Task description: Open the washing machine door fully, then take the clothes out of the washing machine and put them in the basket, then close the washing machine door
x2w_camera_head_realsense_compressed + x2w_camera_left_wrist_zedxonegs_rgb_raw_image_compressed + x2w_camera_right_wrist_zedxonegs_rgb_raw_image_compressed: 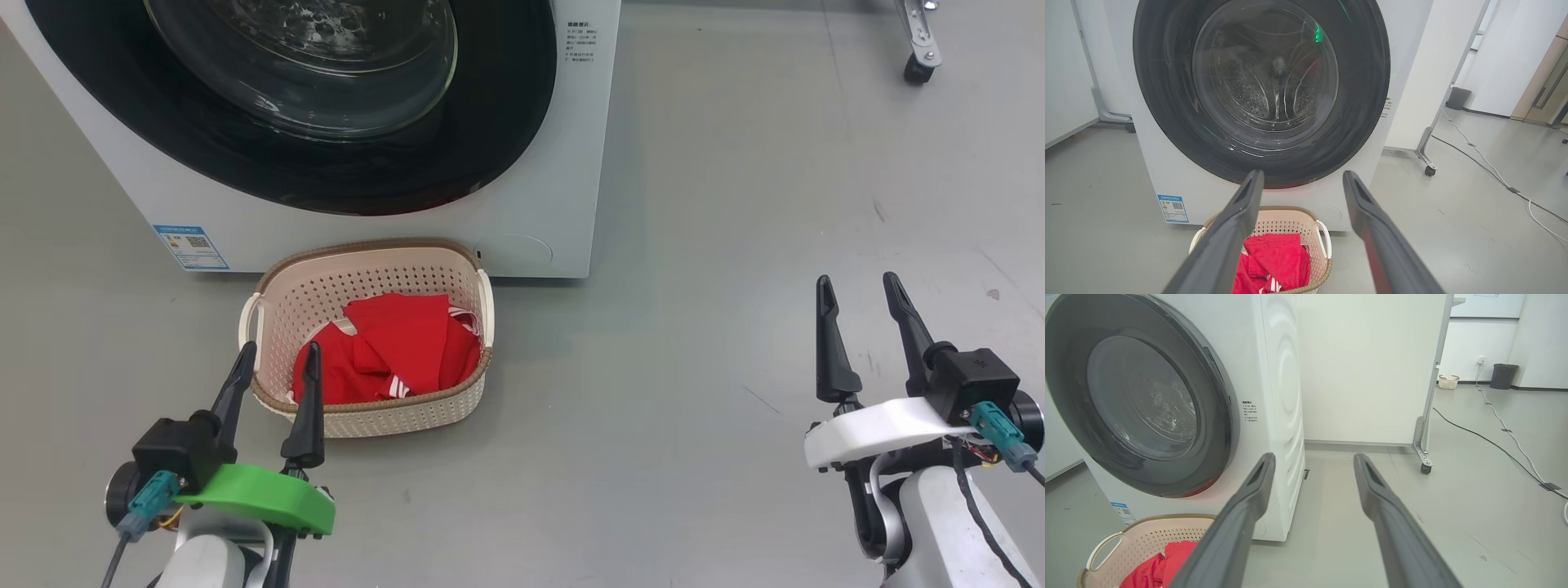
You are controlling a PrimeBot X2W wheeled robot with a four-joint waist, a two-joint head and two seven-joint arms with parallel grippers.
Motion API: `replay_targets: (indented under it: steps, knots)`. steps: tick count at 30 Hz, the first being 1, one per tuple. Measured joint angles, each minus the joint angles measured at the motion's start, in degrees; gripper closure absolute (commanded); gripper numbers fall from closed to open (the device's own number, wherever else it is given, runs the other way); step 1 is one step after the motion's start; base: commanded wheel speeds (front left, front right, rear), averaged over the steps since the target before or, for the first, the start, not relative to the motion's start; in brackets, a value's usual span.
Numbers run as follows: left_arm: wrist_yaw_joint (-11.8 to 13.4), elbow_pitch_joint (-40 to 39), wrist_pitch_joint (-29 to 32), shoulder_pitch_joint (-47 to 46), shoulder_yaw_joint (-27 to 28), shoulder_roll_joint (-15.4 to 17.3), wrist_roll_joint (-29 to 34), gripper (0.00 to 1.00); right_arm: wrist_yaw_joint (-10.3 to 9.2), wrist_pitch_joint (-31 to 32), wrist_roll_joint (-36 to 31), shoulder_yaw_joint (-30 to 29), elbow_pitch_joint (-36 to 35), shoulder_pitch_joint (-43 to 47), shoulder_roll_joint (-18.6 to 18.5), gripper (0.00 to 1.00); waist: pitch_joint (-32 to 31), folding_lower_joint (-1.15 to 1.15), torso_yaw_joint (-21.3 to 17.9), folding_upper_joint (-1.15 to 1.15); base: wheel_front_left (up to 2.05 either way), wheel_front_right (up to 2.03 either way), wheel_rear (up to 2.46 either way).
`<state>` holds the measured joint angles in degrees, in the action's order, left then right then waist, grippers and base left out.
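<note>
The white washing machine (pixel 539 196) stands ahead with its round black-rimmed door (pixel 343 106) shut flat against the front; through the glass I see bare steel drum (pixel 1265 90). On the floor before it sits the cream basket (pixel 367 412) holding red clothes (pixel 392 347) with white stripe trim. My left gripper (pixel 277 353) is open, held level well above the floor, short of the basket, holding nothing. My right gripper (pixel 860 287) is open and empty over bare floor, well right of the basket. In the wrist views the left gripper (pixel 1302 179) and right gripper (pixel 1314 461) also show spread fingers.
A wheeled partition foot with a caster (pixel 1425 467) stands to the machine's right, and cables (pixel 1498 445) run across the grey floor beyond it. A blue sticker (pixel 189 247) marks the machine's lower left. Open floor lies to the right of the basket.
</note>
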<state>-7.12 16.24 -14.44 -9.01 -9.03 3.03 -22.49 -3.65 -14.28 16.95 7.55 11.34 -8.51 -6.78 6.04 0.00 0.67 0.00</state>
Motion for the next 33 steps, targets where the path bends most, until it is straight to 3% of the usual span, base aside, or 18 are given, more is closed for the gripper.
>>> replay_targets:
  steps: [33]
  knots:
    - [0.0,-2.2,0.0,0.2,-3.1,0.1,-6.6,0.00,0.05,0.0,-1.5,-0.8,-0.6,1.1,0.5,0.00,-0.6,0.00,-0.2,0.00,0.00,0.00,0.00]
